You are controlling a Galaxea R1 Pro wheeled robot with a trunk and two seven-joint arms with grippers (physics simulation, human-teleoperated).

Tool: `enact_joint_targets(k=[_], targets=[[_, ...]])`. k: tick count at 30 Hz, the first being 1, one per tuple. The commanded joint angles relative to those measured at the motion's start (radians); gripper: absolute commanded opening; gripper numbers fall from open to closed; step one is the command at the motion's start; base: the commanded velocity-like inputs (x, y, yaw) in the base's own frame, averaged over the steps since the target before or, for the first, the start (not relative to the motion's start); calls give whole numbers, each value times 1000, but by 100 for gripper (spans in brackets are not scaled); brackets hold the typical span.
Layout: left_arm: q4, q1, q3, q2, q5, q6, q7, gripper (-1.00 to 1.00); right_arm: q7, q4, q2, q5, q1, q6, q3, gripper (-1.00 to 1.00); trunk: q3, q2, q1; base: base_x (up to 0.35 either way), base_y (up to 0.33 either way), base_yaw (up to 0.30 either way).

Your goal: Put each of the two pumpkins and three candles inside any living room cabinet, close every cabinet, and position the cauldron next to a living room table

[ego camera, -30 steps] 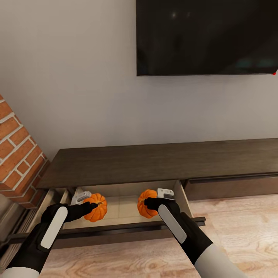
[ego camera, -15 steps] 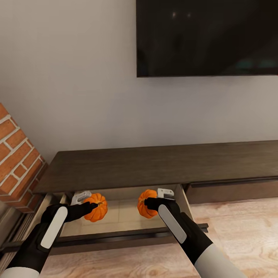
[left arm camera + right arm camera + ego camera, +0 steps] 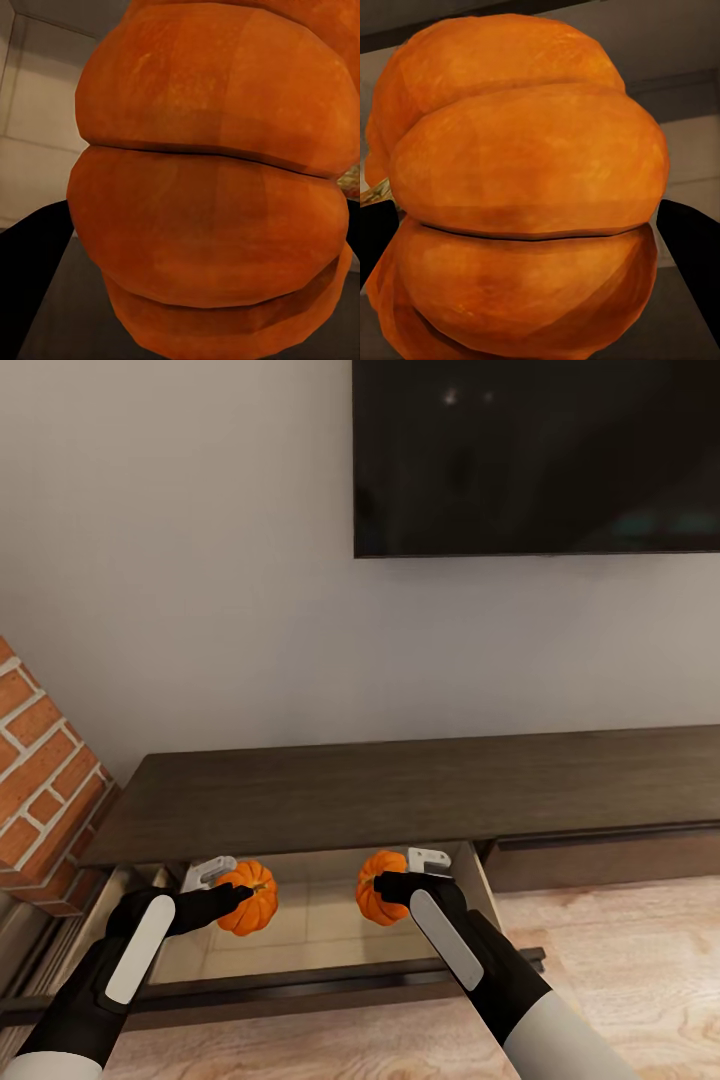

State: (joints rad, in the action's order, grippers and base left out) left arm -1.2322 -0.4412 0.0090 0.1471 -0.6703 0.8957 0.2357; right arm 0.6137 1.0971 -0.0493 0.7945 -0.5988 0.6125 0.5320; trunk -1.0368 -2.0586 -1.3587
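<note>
Both grippers (image 3: 240,892) (image 3: 380,882) clamp ribbed, glossy orange pumpkins (image 3: 250,898).

Head view: high, facing down at the open cabinet (image 3: 300,800). Wrist views: each pressed close against one pumpkin (image 3: 210,187) (image 3: 525,202), shared with the head view.

Home living room: wall-mounted TV (image 3: 535,455) at 1 o'clock, low cabinet (image 3: 400,790) beneath, brick fireplace (image 3: 45,780) at 9, wood floor (image 3: 620,950).
</note>
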Motion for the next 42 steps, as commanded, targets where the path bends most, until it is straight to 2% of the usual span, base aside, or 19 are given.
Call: enact_joint_targets(k=[1,42], targets=[[-1,-1,0,0,-11,3,10,-100,10,1,0,9,-1,0,2,-100,-4,-8,-4,0,0,0],[-1,-1,0,0,-12,3,10,-100,14,2,-1,9,-1,0,2,-100,-132,-295,-161,0,0,0]])
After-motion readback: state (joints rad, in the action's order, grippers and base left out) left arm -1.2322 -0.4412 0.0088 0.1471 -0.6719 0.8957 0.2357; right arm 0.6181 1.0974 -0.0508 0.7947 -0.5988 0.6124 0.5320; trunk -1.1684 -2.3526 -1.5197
